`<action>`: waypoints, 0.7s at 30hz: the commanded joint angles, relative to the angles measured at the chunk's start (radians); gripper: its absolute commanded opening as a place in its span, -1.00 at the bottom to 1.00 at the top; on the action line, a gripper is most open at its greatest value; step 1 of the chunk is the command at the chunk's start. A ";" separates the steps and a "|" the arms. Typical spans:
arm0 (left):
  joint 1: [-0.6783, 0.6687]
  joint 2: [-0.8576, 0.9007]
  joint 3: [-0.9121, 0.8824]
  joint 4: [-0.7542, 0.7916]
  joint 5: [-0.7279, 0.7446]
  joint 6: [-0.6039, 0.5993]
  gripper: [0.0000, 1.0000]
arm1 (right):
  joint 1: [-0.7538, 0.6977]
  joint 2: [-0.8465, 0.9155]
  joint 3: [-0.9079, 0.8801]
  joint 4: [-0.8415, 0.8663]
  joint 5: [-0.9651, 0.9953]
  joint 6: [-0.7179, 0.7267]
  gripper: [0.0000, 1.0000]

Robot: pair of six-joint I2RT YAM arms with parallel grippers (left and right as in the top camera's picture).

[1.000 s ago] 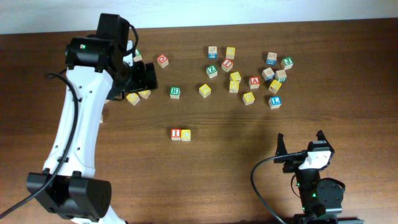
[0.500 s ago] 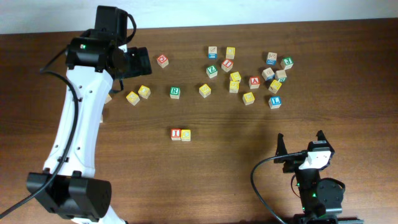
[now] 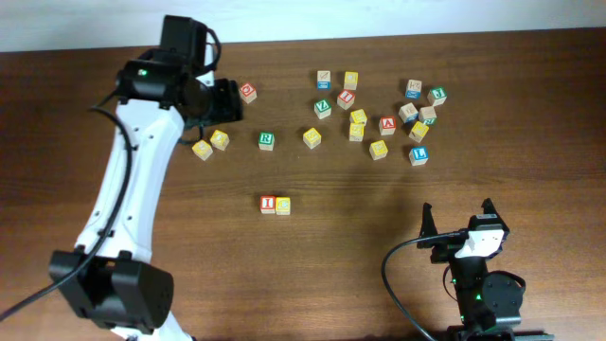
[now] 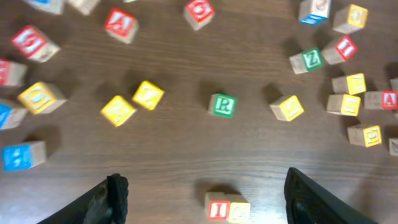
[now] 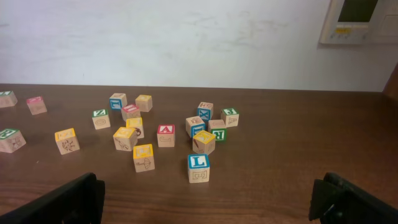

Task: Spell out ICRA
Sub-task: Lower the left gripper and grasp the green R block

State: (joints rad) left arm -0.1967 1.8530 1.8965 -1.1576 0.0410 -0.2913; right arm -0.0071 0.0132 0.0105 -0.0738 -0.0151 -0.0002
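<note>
A red I block (image 3: 268,204) and a yellow C block (image 3: 283,205) stand side by side, touching, at mid table; they also show at the bottom of the left wrist view, I (image 4: 218,210) and C (image 4: 239,210). A green R block (image 3: 266,139) (image 4: 222,104) lies alone behind them. A red A block (image 3: 387,125) (image 5: 165,134) sits in the back right cluster. My left gripper (image 3: 222,99) (image 4: 202,199) is open and empty, high above the table's back left. My right gripper (image 3: 457,223) (image 5: 208,199) is open and empty at the front right.
Two yellow blocks (image 3: 202,149) (image 3: 220,140) lie left of the R block, and a red block (image 3: 247,92) lies behind it. Several mixed blocks cluster at back right, with a blue L block (image 3: 419,154) (image 5: 198,168) nearest my right gripper.
My left gripper has drawn back from over the two yellow blocks toward the table's back, then shifted slightly right. The blocks and right arm have not moved.
</note>
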 commanded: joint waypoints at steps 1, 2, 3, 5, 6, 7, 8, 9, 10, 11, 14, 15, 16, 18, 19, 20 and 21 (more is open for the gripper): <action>-0.048 0.087 -0.011 0.046 0.030 0.031 0.57 | -0.006 -0.005 -0.005 -0.006 0.009 -0.003 0.97; -0.063 0.117 -0.011 0.069 0.029 0.040 0.72 | -0.006 -0.005 -0.005 -0.006 0.009 -0.003 0.96; -0.071 0.141 -0.011 0.082 0.029 0.040 0.75 | -0.006 -0.005 -0.005 -0.006 0.009 -0.003 0.97; -0.085 0.186 -0.011 0.096 0.005 0.039 0.79 | -0.006 -0.005 -0.005 -0.006 0.009 -0.003 0.96; -0.088 0.200 -0.011 0.102 -0.008 0.040 0.79 | -0.006 -0.005 -0.005 -0.006 0.009 -0.003 0.97; -0.089 0.220 -0.011 0.107 -0.019 0.040 0.78 | -0.006 -0.005 -0.005 -0.006 0.009 -0.003 0.97; -0.090 0.234 -0.011 0.113 -0.019 0.040 0.75 | -0.006 -0.005 -0.005 -0.006 0.009 -0.003 0.97; -0.092 0.254 -0.011 0.121 -0.019 0.040 0.67 | -0.006 -0.005 -0.005 -0.006 0.009 -0.003 0.97; -0.093 0.266 -0.011 0.126 -0.019 0.040 0.60 | -0.006 -0.005 -0.005 -0.006 0.009 -0.003 0.97; -0.093 0.281 -0.011 0.134 -0.019 0.040 0.54 | -0.006 -0.005 -0.005 -0.006 0.009 -0.003 0.97; -0.097 0.330 -0.011 0.161 -0.018 0.039 0.47 | -0.006 -0.005 -0.005 -0.006 0.009 -0.003 0.96; -0.099 0.342 -0.011 0.160 -0.019 0.040 0.48 | -0.006 -0.005 -0.005 -0.006 0.009 -0.003 0.97; -0.102 0.355 -0.011 0.162 -0.019 0.040 0.48 | -0.006 -0.005 -0.005 -0.006 0.009 -0.003 0.96; -0.110 0.372 -0.011 0.179 -0.018 0.040 0.50 | -0.006 -0.005 -0.005 -0.006 0.009 -0.003 0.97; -0.114 0.379 -0.011 0.189 -0.019 0.040 0.44 | -0.006 -0.005 -0.005 -0.006 0.009 -0.003 0.96; -0.117 0.387 -0.011 0.199 -0.022 0.040 0.41 | -0.006 -0.005 -0.005 -0.006 0.009 -0.003 0.97; -0.119 0.400 -0.011 0.208 -0.022 0.040 0.43 | -0.006 -0.005 -0.005 -0.006 0.009 -0.003 0.96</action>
State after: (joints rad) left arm -0.3073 2.2185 1.8885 -0.9691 0.0265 -0.2569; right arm -0.0071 0.0132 0.0105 -0.0734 -0.0151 -0.0006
